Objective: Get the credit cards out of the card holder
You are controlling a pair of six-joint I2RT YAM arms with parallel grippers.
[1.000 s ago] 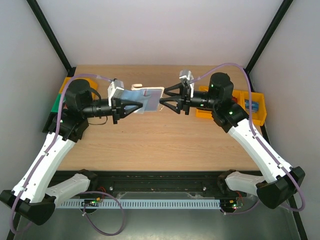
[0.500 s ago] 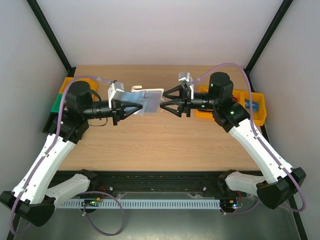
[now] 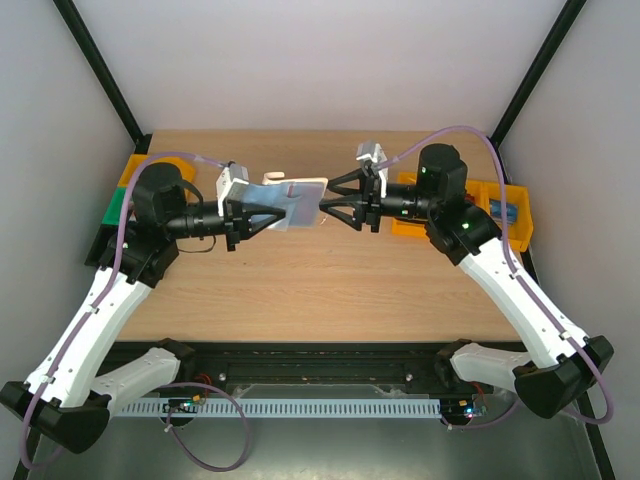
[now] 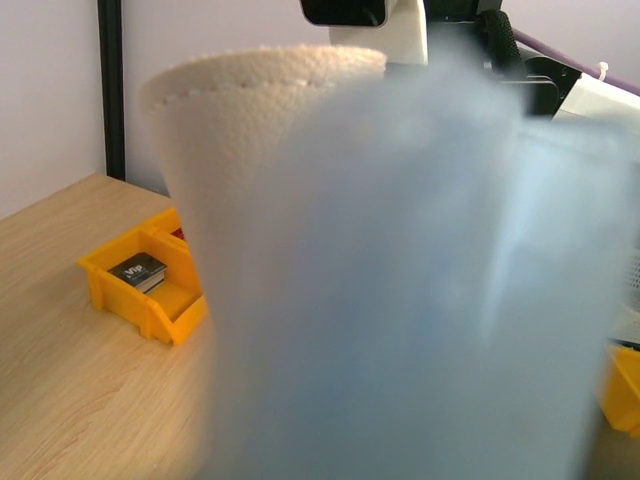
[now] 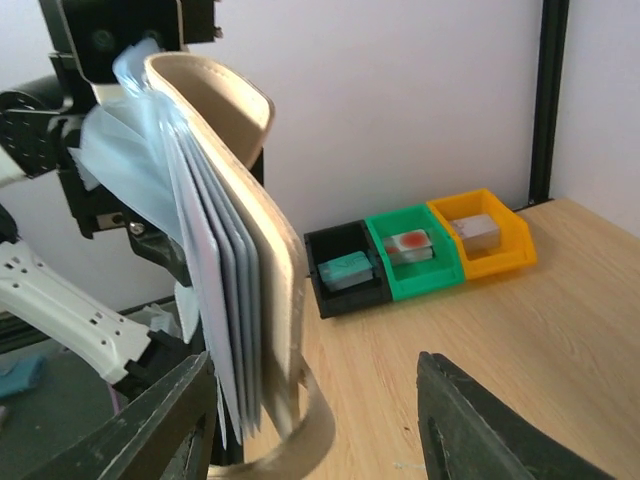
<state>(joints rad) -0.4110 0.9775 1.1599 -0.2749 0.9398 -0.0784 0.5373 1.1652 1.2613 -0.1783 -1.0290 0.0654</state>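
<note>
The card holder (image 3: 295, 200), pale beige outside and blue inside, hangs open above the table's middle with my left gripper (image 3: 262, 212) shut on its left part. It fills the left wrist view as a blurred blue and beige sheet (image 4: 400, 280) that hides those fingers. My right gripper (image 3: 323, 203) is open at its right edge. In the right wrist view that gripper (image 5: 320, 430) has one black finger (image 5: 165, 425) on each side of the card holder (image 5: 270, 290). Thin pale layers (image 5: 215, 300) stand inside it. I cannot tell which of them are credit cards.
Black (image 5: 345, 275), green (image 5: 410, 250) and yellow (image 5: 480, 235) bins with small boxes line the table's left edge. Yellow bins (image 3: 505, 215) sit at the right edge, one (image 4: 150, 290) holding a dark box. Walls and black frame posts close in the back.
My right gripper has edged slightly left, its open fingers now around the holder's right edge. The left arm and the holder have stayed where they were.
</note>
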